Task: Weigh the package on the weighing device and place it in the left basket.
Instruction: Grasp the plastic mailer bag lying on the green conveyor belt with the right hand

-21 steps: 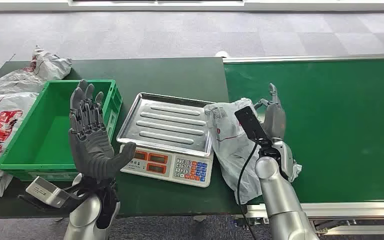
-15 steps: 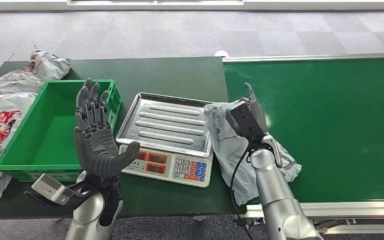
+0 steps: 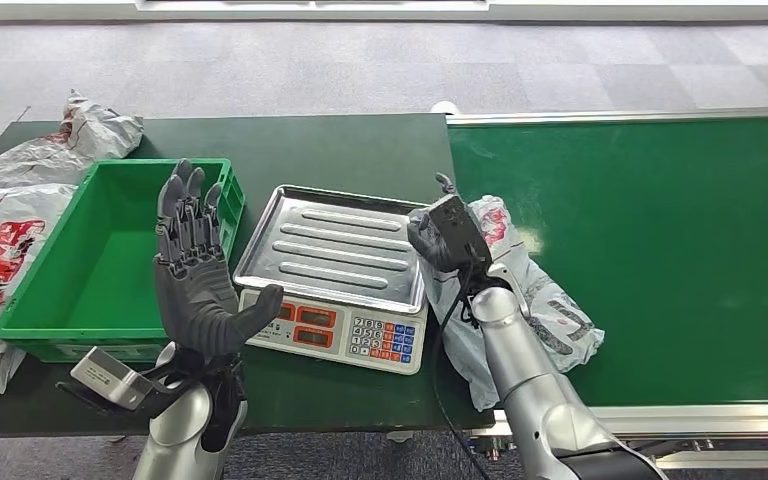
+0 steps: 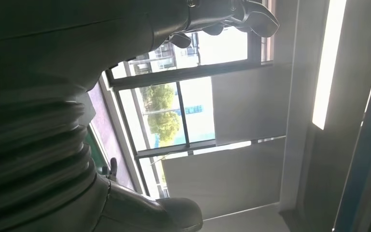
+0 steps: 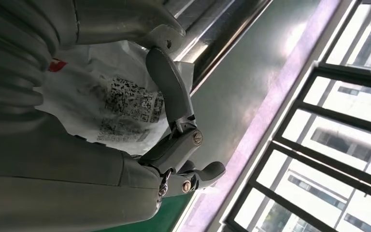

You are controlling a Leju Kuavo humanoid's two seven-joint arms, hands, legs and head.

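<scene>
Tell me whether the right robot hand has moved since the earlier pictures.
Yes. The right robot hand has swung toward the robot's left, from over the green belt to the right edge of the scale's steel tray, leaving the package where it was.

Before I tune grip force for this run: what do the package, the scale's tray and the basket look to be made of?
Package: thin grey-white plastic film, apparently a soft mailer, crumpled and creased. Scale tray: probably stainless steel, bright, reflective, with pressed ribs. Basket: green moulded plastic, looks rigid, smooth walls and slotted rim.
</scene>
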